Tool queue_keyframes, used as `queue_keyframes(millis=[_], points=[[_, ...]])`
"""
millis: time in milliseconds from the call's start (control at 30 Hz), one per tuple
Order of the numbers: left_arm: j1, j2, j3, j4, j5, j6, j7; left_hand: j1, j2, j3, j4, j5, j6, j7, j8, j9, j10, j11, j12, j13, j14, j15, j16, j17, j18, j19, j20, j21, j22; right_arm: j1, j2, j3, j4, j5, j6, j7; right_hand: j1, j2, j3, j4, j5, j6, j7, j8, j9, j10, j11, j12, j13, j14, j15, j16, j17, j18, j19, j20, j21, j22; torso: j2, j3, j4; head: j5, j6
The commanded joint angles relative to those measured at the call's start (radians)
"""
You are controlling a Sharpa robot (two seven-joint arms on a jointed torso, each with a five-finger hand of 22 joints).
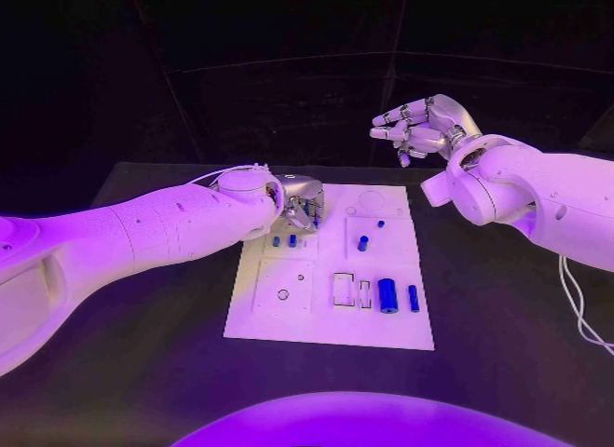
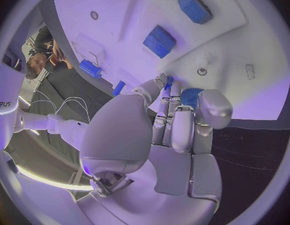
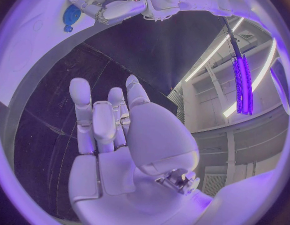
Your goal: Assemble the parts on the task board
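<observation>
White task board (image 1: 320, 317) lies mid-table (image 1: 145, 372), blue parts on it: large cylinder (image 1: 388, 295) and slim rod (image 1: 413, 298) near front right.

Left hand (image 1: 296, 201) rests at board's far left corner; head view hides fingertips. Left wrist view: fingers (image 2: 182, 130) curled together over blue ribbed part (image 2: 191, 96) at board edge; whether gripped, cannot tell.

Right hand (image 1: 421, 126) raised clear of board; right wrist view: fingers (image 3: 82, 110) loosely apart, holding nothing.

partial dark lettering on a white robot arm (image 2: 2, 104), not fully legible
</observation>
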Motion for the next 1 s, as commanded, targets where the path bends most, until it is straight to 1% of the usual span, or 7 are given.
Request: queue_keyframes(millis=[33,333,400,533,633,700,1000], points=[[-0.005,-0.002,-0.003,-0.003,-0.013,0.018,-0.020,0.006,0.013,0.020,-0.008,0.002,0.015,0.001,-0.008,0.000,0.015,-0.001,-0.007,0.002,0.028,-0.010,0.008,0.000,-0.017,0.006,-0.003,0.011,0.008,0.002,0.000,0.001,0.002,-0.003,0.006,0.004,-0.009,-0.002,0.003,-0.004,0.005,-0.007,-0.001,0.005,0.000,-0.006,0.000,0.000,0.001,-0.004,0.001,0.000,0.001,0.005,-0.006,0.003,-0.002,0.001,0.000,-0.0001,0.0004,-0.001,0.000],[-0.005,-0.033,0.000,0.033,0.001,-0.059,0.020,-0.001,0.009,0.042,-0.017,0.002,0.027,0.001,-0.013,0.000,0.030,-0.003,-0.018,0.002,0.028,-0.010,0.010,-0.003,-0.017,0.005,-0.004,0.016,0.016,0.002,0.001,0.001,0.000,-0.003,0.006,0.005,-0.009,-0.002,0.003,-0.004,0.005,-0.007,-0.001,0.005,0.000,-0.006,0.000,0.000,0.001,-0.004,0.001,0.000,0.001,0.005,-0.006,0.003,-0.002,0.001,-0.001,-0.0002,0.0013,-0.003,0.005],[-0.005,-0.045,0.007,0.048,0.011,-0.072,0.027,-0.004,0.007,0.044,-0.017,0.002,0.029,0.001,-0.014,0.000,0.032,-0.003,-0.020,0.002,0.027,-0.010,0.010,-0.004,-0.017,0.005,-0.004,0.017,0.017,0.002,0.000,0.001,0.000,-0.003,0.006,0.005,-0.009,-0.002,0.003,-0.004,0.005,-0.007,-0.001,0.005,0.000,-0.006,0.000,0.000,0.001,-0.004,0.001,0.000,0.001,0.005,-0.006,0.003,-0.002,0.001,-0.001,-0.0001,0.0012,-0.002,0.005],[-0.004,-0.069,0.030,0.078,0.031,-0.085,0.034,-0.011,0.004,0.046,-0.016,0.001,0.031,0.001,-0.017,-0.001,0.034,-0.003,-0.025,0.001,0.027,-0.010,0.010,-0.005,-0.018,0.005,-0.004,0.020,0.020,0.002,-0.001,0.001,-0.001,-0.003,0.006,0.006,-0.009,-0.002,0.003,-0.004,0.005,-0.007,-0.001,0.005,0.000,-0.006,0.000,0.000,0.001,-0.004,0.001,0.000,0.001,0.005,-0.006,0.003,-0.002,0.001,-0.001,-0.0006,0.0016,-0.002,0.008],[-0.003,-0.092,0.046,0.101,0.040,-0.091,0.035,-0.014,0.002,0.047,-0.016,0.001,0.032,0.002,-0.018,-0.001,0.036,-0.003,-0.027,0.001,0.028,-0.010,0.011,-0.005,-0.018,0.005,-0.004,0.021,0.022,0.002,-0.002,0.001,-0.001,-0.003,0.006,0.006,-0.009,-0.002,0.003,-0.004,0.005,-0.007,-0.001,0.005,0.000,-0.006,0.000,0.000,0.001,-0.004,0.001,0.000,0.001,0.005,-0.006,0.003,-0.002,0.001,-0.001,0.0004,0.0034,-0.001,0.008],[-0.002,-0.109,0.052,0.114,0.043,-0.088,0.034,-0.016,0.001,0.048,-0.016,0.001,0.033,0.002,-0.018,-0.001,0.037,-0.003,-0.028,0.001,0.027,-0.010,0.011,-0.006,-0.018,0.005,-0.004,0.022,0.023,0.002,-0.002,0.001,-0.001,-0.003,0.006,0.005,-0.009,-0.002,0.003,-0.004,0.005,-0.007,-0.001,0.005,0.000,-0.006,0.000,0.000,0.001,-0.004,0.001,0.000,0.001,0.005,-0.006,0.003,-0.002,0.001,-0.001,0.0008,0.0031,0.001,0.009],[-0.001,-0.169,0.059,0.146,0.055,-0.071,0.022,-0.019,-0.002,0.048,-0.017,0.000,0.035,0.001,-0.019,-0.001,0.039,-0.003,-0.030,0.001,0.027,-0.010,0.011,-0.007,-0.019,0.005,-0.004,0.024,0.026,0.002,-0.006,0.001,0.000,-0.003,0.006,0.005,-0.009,-0.002,0.003,-0.004,0.005,-0.007,-0.001,0.005,0.000,-0.006,0.000,0.000,0.001,-0.004,0.001,0.000,0.001,0.005,-0.006,0.003,-0.002,0.001,0.000,-0.0007,0.0014,0.004,0.009]])
